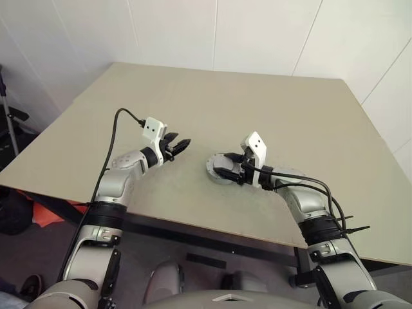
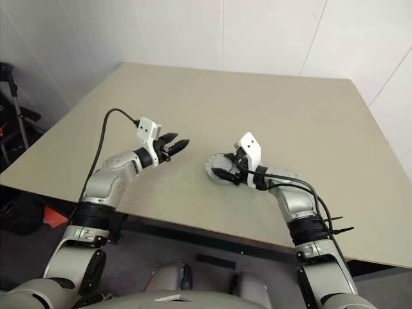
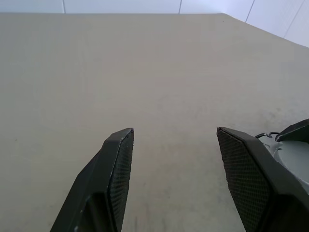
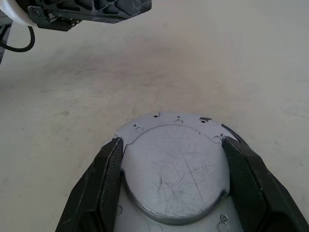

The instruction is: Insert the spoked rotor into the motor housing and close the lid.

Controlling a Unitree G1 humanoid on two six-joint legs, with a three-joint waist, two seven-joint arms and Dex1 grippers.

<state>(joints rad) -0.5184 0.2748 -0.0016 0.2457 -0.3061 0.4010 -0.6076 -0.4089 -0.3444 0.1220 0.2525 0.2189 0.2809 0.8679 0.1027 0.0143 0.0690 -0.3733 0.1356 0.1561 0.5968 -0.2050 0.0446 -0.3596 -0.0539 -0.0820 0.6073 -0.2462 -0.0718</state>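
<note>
Motor housing (image 1: 221, 168) sits near the tabletop's (image 1: 270, 109) front edge, roughly midway along it, with the plain grey lid (image 4: 175, 170) lying on top. Right end effector (image 4: 174, 181) straddles the lid, one finger (image 4: 110, 179) against each side of its rim. Left end effector (image 1: 178, 147) hovers released nearby, grasping nothing.

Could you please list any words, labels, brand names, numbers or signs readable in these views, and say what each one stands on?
None can be read: the lid, the motor housing, the table and both grippers, left and right, bear no legible text.
</note>
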